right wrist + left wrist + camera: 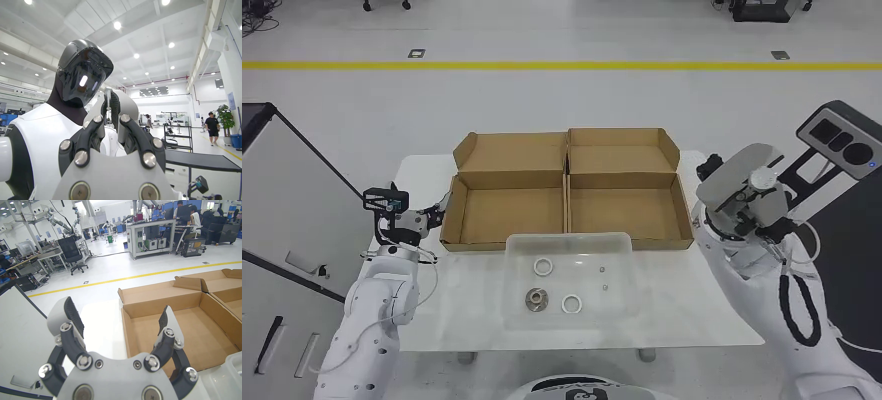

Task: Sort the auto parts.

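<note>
While the right gripper (109, 106) is clamped on a short ribbed metal pin (108, 98), held well above the table (692, 300) off the outer end of the right box (627, 212) and turned back toward the robot, the step in hand looks like the carry: one part is picked and not yet dropped. The pin sits upright between the pads, its end standing clear above them, so the hold seems narrow but steady. The left gripper (118, 311) hangs at the table's left end, just beside the outer wall of the left box (189, 336), with its fingers spread wide and nothing between them. Other parts lie in the clear tray (622, 238) in front of the two boxes: two white rings (542, 266), one toward the back and one nearer the front, and a dark metal hub (535, 298) close to the front one, plus a couple of small bits too tiny to name. My judgement is that sorting is near its start, since most parts are in the tray. The next move calls for turning the right wrist over, bringing the pin low over a box floor and opening there, so that it does not bounce or roll out; which box takes pins cannot be told from here. The left arm is well placed to reach into the tray, and a flat ring against the slick floor will probably need a careful pinch.
</note>
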